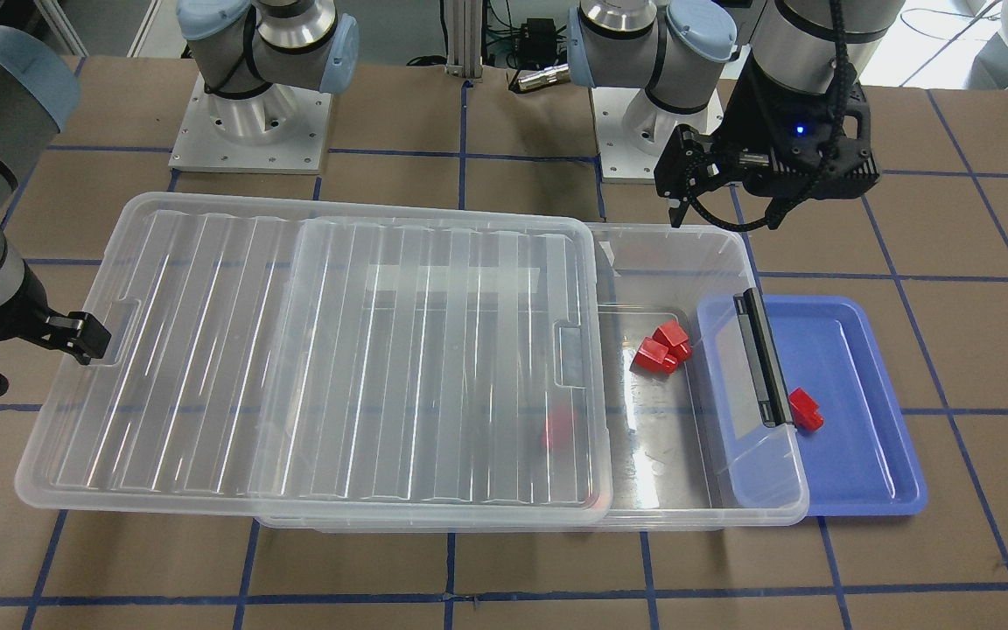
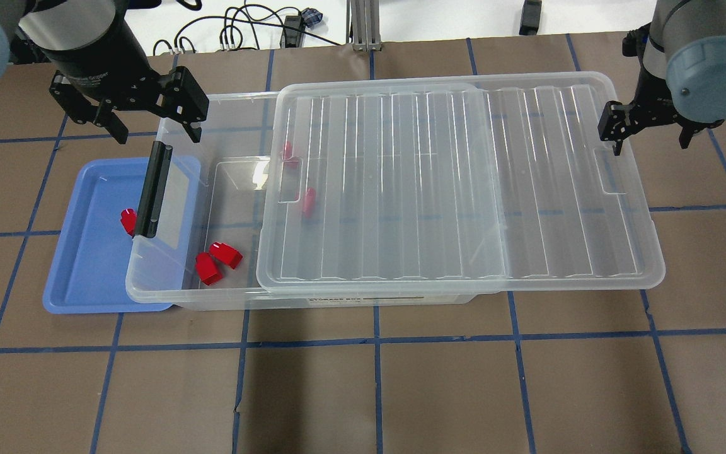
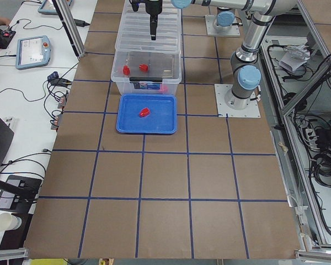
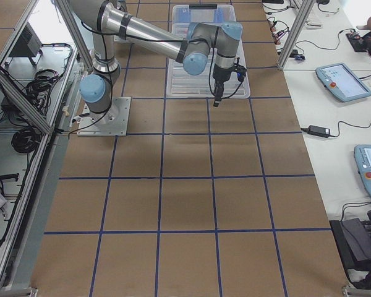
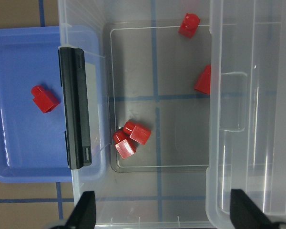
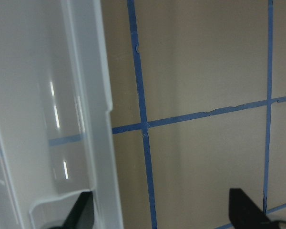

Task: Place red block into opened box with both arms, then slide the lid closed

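Note:
One red block (image 2: 128, 221) lies in the blue tray (image 2: 86, 271), just outside the box's black latch (image 2: 154, 189). Several more red blocks (image 5: 132, 138) lie inside the clear box (image 2: 149, 296), two of them at the lid's edge. The ribbed clear lid (image 2: 451, 189) covers most of the box and overhangs its right end, leaving the left end uncovered. My left gripper (image 2: 149, 123) hovers open and empty above the box's far left corner. My right gripper (image 2: 646, 132) is open, above the lid's right-end rim (image 6: 93, 119).
The blue tray (image 1: 863, 455) sits partly under the box's latch end. Both arm bases (image 1: 250, 122) stand on the far side of the table in the front-facing view. Brown table surface with blue tape lines (image 2: 375, 340) surrounds the box.

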